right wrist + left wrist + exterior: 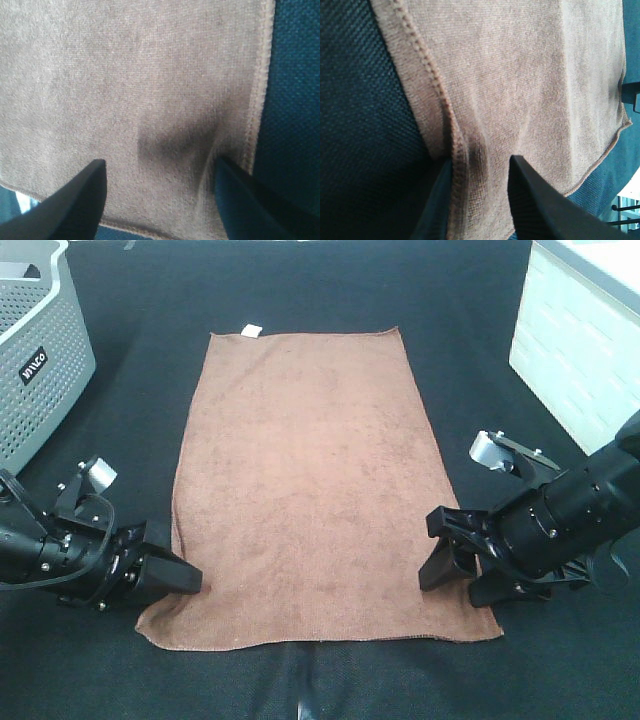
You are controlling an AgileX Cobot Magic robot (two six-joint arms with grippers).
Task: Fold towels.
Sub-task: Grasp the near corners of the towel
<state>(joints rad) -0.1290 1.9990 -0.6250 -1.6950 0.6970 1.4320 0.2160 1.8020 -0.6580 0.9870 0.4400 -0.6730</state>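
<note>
The brown towel (310,480) lies flat and unfolded on the black table, its small white tag (251,331) at the far left corner. My left gripper (190,580) is low at the towel's near left corner. In the left wrist view (480,162) its jaws are open and straddle the stitched edge (451,130), which is puckered between them. My right gripper (455,585) is low at the near right corner. In the right wrist view (159,164) its jaws stand wide open on the cloth (125,75), just inside the stitched edge (257,100).
A grey perforated basket (35,350) stands at the far left. A white box (580,340) stands at the far right. Black table surface (330,680) surrounds the towel.
</note>
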